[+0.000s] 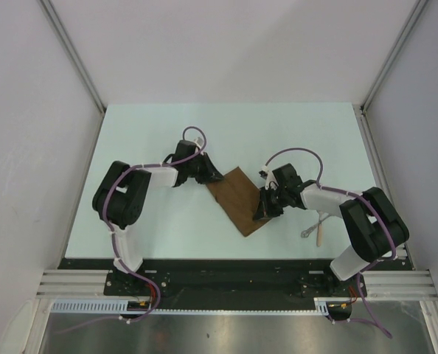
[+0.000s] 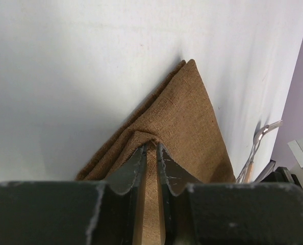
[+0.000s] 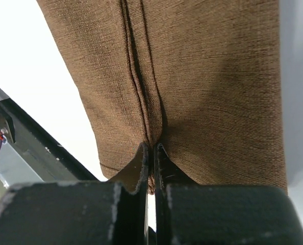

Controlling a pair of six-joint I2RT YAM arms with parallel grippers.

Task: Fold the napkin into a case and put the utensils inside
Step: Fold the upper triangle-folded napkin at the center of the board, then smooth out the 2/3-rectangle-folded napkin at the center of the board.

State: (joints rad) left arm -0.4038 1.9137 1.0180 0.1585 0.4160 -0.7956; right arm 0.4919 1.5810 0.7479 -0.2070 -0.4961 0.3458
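My left pincer (image 1: 208, 177) is nearly shut, its tips nipping a raised ridge of cloth at the napkin's left corner. The napkin (image 1: 237, 200) lies folded and slanted about midway across the tabletop (image 1: 167, 133), somewhat nearer the near edge than the far one, and spans the gap between my two pincers. My right pincer (image 1: 265, 212) is pressed all but closed on a pleat at the napkin's right side, the cloth spreading away from its tips. The utensils (image 1: 316, 228) lie beyond it toward the near right corner, apart from the napkin, one with a tan handle.
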